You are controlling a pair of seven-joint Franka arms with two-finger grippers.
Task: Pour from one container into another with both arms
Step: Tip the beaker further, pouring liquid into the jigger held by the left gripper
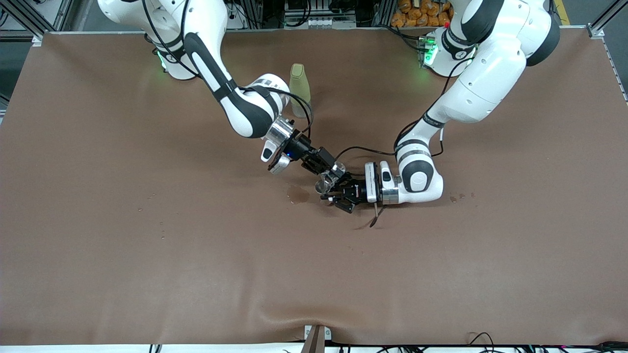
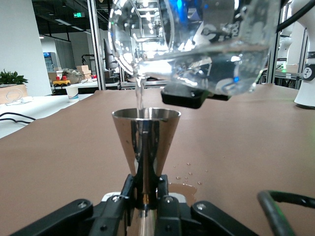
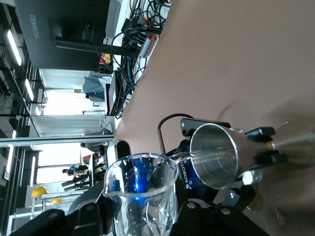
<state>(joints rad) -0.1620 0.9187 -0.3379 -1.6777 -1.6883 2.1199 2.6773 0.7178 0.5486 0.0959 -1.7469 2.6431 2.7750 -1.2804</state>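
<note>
a thin stream is poured from the clear glass cup [image 2: 197, 44], clenched and tilted in the right pincer [image 1: 329, 172], into the conical steel jigger [image 2: 145, 142] clenched upright by the left pincer [image 1: 337, 195] over the table [image 1: 147, 245]; with further tilt, that narrow mouth could be overshot and the spill [image 1: 297, 195] enlarged.

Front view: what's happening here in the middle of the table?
A pour is under way. The right gripper holds a small clear glass cup tilted, and a thin stream of water runs from its lip into a conical metal cup. The left gripper holds that metal cup upright by its narrow lower part, low over the brown table. Wet spots show on the table beside it. A tall yellow-green bottle stands untouched, farther from the camera.
</note>
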